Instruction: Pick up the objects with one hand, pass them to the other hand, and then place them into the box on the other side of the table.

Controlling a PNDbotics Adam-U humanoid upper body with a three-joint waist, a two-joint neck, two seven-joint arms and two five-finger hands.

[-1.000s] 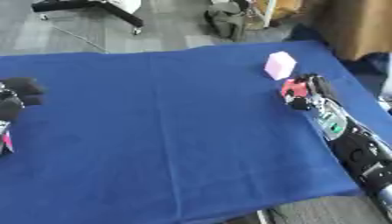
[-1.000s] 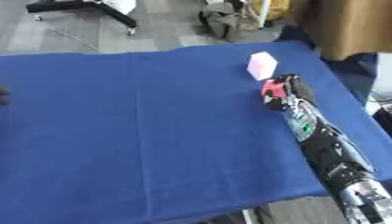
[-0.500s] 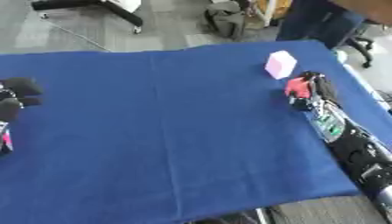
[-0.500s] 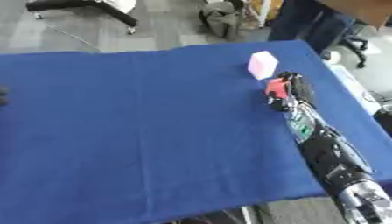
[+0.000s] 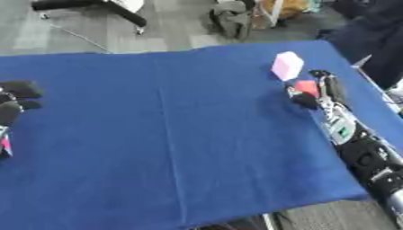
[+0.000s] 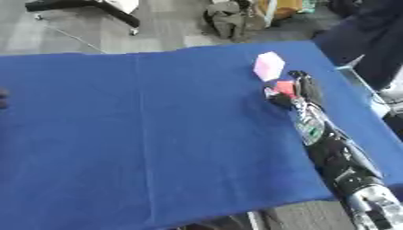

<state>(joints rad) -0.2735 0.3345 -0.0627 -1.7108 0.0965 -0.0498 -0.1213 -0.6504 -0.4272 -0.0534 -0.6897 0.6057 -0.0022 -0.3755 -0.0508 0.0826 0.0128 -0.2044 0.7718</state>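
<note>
Right hand (image 5: 313, 92) opens its fingers around a small red block (image 5: 306, 87) beside a pale pink box (image 5: 286, 65) on the blue-cloth table (image 5: 173, 134), the hand a little higher than before; left hand (image 5: 14, 105) rests mostly open, empty.

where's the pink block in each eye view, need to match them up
Left eye view: the pink block stands upper right on the blue table, just beyond the right hand.
Right eye view: the same block sits upper right but nearer the centre, again just beyond that hand.
Shared landmark: the small red thing at the right hand, just below the block in both views.
</note>
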